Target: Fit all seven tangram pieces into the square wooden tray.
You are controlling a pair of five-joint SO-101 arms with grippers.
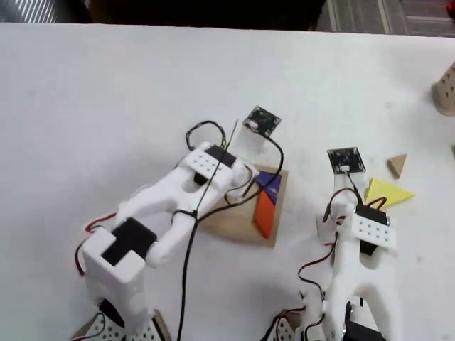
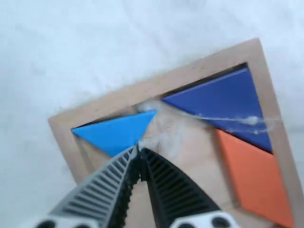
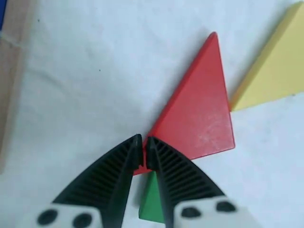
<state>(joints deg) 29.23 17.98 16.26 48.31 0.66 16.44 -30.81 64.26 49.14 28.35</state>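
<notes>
right gripper point(image 3: 142, 147) pinched near shut on the red triangle point(image 3: 199, 114) corner, long edge slanting away to the right; tray point(image 1: 238, 226) sits over by the left arm point(image 1: 170, 206)

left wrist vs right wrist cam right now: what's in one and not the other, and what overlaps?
Left wrist: the left gripper, jaws together, tips at the light blue triangle in the tray. The dark blue triangle and orange piece also sit in it.
Right wrist: the right gripper, jaws nearly together over a corner of the red triangle. The yellow triangle lies beside it, and a green piece is partly under the gripper.
Shared: the white table, and probably the tray, as a wooden strip at the right wrist view's edge.
</notes>
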